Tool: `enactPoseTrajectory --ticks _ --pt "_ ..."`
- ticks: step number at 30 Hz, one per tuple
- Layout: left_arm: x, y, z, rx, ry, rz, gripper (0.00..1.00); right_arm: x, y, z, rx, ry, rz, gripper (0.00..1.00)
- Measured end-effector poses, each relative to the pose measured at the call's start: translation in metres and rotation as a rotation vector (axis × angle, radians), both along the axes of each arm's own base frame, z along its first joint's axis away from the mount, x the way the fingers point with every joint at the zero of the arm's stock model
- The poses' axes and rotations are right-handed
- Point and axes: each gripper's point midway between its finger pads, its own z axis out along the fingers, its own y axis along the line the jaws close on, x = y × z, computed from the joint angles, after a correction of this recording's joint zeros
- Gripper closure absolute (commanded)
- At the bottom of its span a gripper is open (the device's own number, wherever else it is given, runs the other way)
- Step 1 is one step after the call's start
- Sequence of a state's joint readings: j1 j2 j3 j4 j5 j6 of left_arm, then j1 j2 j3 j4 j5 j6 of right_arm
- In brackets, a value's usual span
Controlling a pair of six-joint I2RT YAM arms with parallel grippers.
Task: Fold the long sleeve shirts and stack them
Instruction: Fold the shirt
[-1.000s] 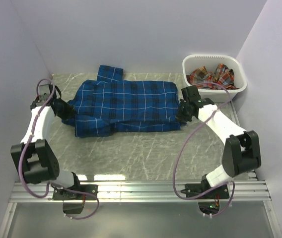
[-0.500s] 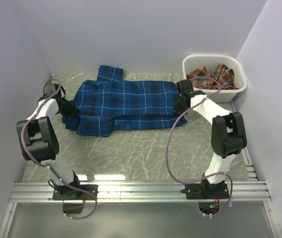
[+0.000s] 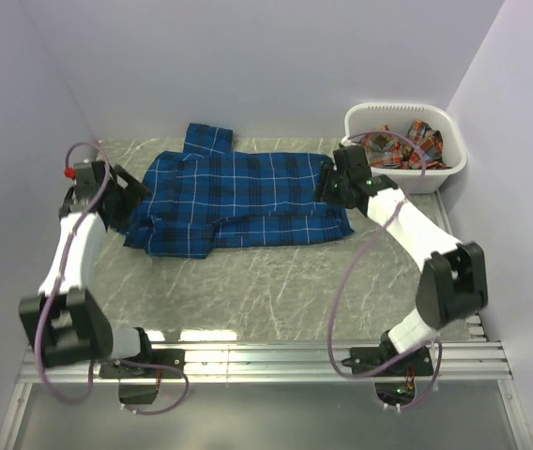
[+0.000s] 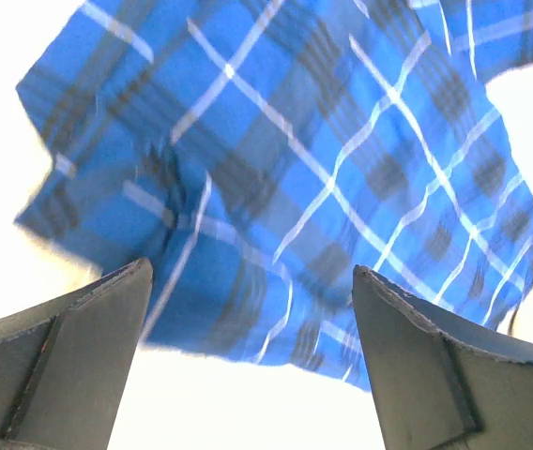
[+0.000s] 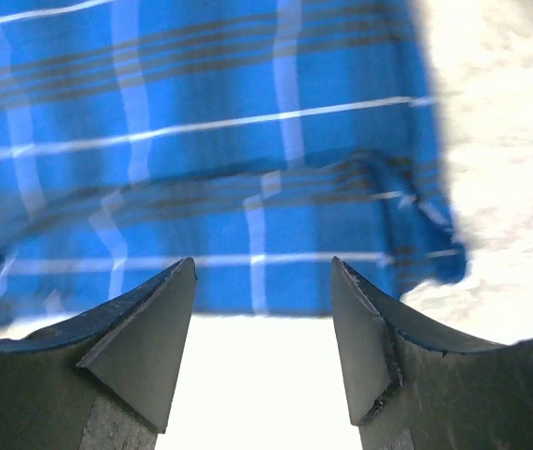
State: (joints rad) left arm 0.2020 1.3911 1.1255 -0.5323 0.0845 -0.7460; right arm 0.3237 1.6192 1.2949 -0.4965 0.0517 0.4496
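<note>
A royal blue plaid long sleeve shirt [image 3: 238,197] lies partly folded across the back of the table, collar at the top left. My left gripper [image 3: 128,199] hovers at its left edge, open with nothing between its fingers; the blue cloth [image 4: 285,169] fills that wrist view just beyond the jaws. My right gripper [image 3: 327,186] sits over the shirt's right edge, open and empty too, and the hem [image 5: 248,216] lies past its fingertips. A red-orange plaid shirt [image 3: 400,142] is bunched in the white basket.
The white plastic basket [image 3: 407,174] stands at the back right corner. Grey walls close in the table on three sides. Bare marbled tabletop [image 3: 266,281] stretches between the shirt and the arm bases.
Both grippers have opened and let go of the blue shirt's edges. Only a narrow strip along the front edge of the shirt now lies folded.
</note>
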Motion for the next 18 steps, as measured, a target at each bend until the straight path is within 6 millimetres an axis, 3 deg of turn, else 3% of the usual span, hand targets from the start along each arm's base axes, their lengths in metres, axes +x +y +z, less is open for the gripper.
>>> enactPoseTrajectory --ticks 2,4,8,10,14,18 --pt "-0.02 -0.01 0.002 0.02 -0.02 -0.029 0.06 -0.013 0.018 0.017 0.02 -0.065 0.072 0.33" --pt "-0.04 -0.021 -0.013 0.031 -0.004 -0.064 0.05 -0.029 0.037 0.023 0.039 -0.105 0.154 0.33" --pt "-0.078 -0.033 -0.074 0.031 0.132 -0.125 0.02 -0.062 0.074 0.0 0.067 -0.09 0.323 0.33" --pt "-0.092 -0.034 -0.093 0.037 0.179 -0.144 0.02 -0.073 0.085 -0.016 0.082 -0.056 0.38 0.34" --pt "-0.085 -0.031 -0.091 0.08 0.135 -0.179 0.02 -0.088 0.099 -0.037 0.129 -0.01 0.459 0.34" --pt "-0.071 -0.028 -0.084 0.125 0.07 -0.204 0.02 -0.091 0.113 -0.033 0.178 -0.034 0.517 0.34"
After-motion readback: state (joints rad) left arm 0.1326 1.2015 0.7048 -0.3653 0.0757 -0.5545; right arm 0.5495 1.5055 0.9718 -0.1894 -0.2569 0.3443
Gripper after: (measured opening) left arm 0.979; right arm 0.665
